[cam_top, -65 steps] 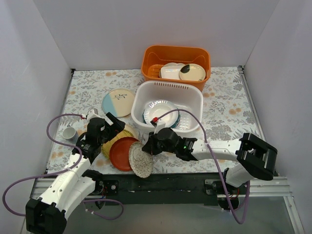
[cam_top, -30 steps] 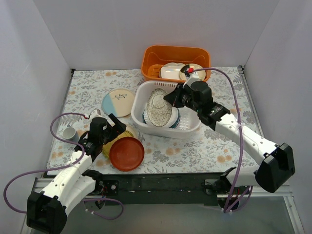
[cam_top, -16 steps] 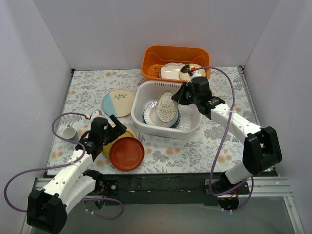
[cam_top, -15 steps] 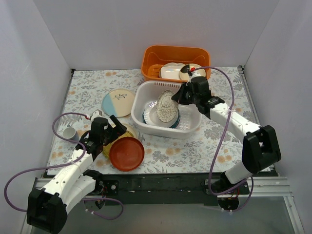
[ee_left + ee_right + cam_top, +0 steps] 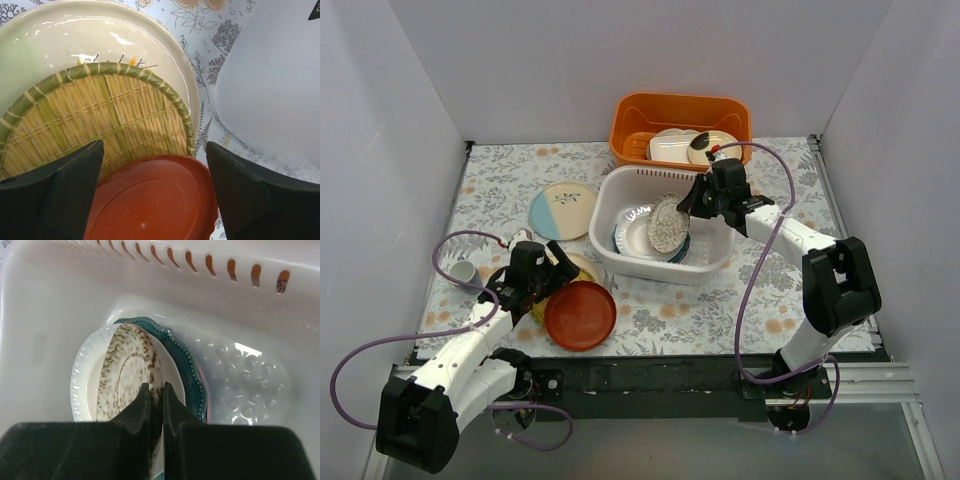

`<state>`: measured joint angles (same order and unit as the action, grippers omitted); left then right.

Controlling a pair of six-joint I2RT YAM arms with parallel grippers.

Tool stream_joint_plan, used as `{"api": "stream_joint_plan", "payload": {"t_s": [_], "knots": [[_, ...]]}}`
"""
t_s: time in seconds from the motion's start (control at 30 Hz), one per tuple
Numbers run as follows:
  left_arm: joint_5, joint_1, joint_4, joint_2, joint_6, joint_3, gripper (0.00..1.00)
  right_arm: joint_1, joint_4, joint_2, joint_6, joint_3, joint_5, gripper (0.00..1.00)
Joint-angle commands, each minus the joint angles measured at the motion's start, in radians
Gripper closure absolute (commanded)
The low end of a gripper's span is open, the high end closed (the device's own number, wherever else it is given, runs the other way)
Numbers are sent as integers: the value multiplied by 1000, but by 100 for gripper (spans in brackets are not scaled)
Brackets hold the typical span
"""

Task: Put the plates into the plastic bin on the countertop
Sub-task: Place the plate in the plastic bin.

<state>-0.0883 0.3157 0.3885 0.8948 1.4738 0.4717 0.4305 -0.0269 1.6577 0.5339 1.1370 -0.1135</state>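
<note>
The leaf-printed bench (image 5: pixel 775 255) spreads out around the white plastic bin (image 5: pixel 712 262), with an orange basket (image 5: pixel 635 115) of cream dishes just behind the bin. The right hand (image 5: pixel 692 205) reaches in over the bin's right rear rim, its fingers pinching the edge of a speckled plate (image 5: pixel 667 224), which stands tilted on edge inside the bin. The right wrist view shows that hand (image 5: pixel 156 390) clamped on the speckled plate (image 5: pixel 127 375) above a white fluted plate (image 5: pixel 82 385) and a teal plate (image 5: pixel 189 372) lying flat on the bin's floor. Whether the tilted plate touches them cannot be told. Front-left of the bin, the left hand (image 5: pixel 552 268) hangs with its fingers spread wide, gripping nothing, over a yellow woven-look plate (image 5: pixel 85 125). That plate lies on a cream plate (image 5: pixel 75 35), and a red plate (image 5: pixel 580 315) overlaps its near edge. A cream-and-light-blue plate (image 5: pixel 563 208) lies flat just left of the bin. A small white cup (image 5: pixel 462 271) stands farther left of the bin.
</note>
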Motion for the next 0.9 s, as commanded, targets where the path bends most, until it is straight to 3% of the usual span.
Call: {"api": "stream_joint_plan", "payload": {"t_s": [0.0, 0.17, 0.3, 0.57, 0.6, 0.7, 0.87], "knots": [[9, 0, -3, -7, 0, -7, 18, -21, 88, 1, 6, 21, -64, 96], [15, 0, -14, 1, -3, -15, 18, -26, 91, 5, 8, 3, -78, 85], [16, 2, -19, 4, -4, -18, 18, -29, 78, 8, 0, 4, -95, 67], [15, 2, -22, 4, -6, -18, 18, -29, 45, -36, -15, -3, -68, 43], [13, 0, -20, 4, -6, -18, 18, -29, 45, -48, -17, -8, -63, 33], [10, 2, -22, 4, -6, -18, 18, -24, -5, -116, -37, -3, -32, 19], [7, 2, -27, 13, -7, -21, 18, -13, -1, -287, -37, -48, -46, 15]]}}
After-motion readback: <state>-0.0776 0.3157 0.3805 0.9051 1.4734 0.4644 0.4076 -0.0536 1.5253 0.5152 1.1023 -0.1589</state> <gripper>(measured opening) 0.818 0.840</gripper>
